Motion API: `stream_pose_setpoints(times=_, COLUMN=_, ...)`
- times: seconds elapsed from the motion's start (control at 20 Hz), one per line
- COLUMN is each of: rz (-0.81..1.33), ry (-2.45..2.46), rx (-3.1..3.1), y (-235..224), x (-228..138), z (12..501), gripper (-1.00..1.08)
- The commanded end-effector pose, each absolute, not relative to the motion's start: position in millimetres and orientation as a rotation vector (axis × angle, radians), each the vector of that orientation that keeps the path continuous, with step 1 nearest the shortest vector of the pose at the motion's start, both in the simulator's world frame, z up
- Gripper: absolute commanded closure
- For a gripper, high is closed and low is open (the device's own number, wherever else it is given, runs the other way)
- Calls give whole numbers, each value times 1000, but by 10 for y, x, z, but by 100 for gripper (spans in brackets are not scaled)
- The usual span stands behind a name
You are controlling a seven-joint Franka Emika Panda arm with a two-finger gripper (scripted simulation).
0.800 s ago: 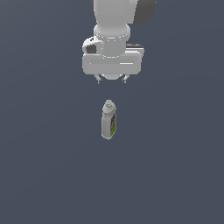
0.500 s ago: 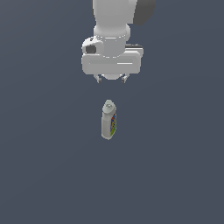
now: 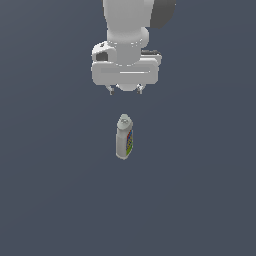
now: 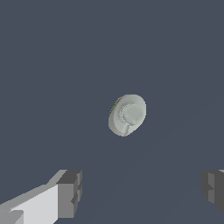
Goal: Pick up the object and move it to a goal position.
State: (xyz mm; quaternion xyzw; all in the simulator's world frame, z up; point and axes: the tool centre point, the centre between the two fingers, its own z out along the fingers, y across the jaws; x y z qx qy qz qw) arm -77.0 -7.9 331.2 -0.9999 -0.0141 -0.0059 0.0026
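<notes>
Jaws wide above upright bottle

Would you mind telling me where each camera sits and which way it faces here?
Exterior view: off the arm, facing the scene; the upright bottle stands on the dark floor, with the arm's white wrist and open gripper hanging above it.
Wrist view: on the wrist, looking straight down onto the bottle's round cap; both fingertips show at the picture's edge.
Shared: both views show the bottle, ungrasped, and the gripper's fingers.
</notes>
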Motion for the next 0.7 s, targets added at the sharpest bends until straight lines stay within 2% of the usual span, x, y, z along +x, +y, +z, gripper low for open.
stream_pose_setpoints(times=0.0, rz=-18, ry=-34, rx=-3136, y=-77, x=-764, z=3306, gripper=-92)
stream_pose_setpoints(times=0.65, rz=-12, ry=245, rx=-3127, y=-92, x=-602, z=3161, gripper=-92)
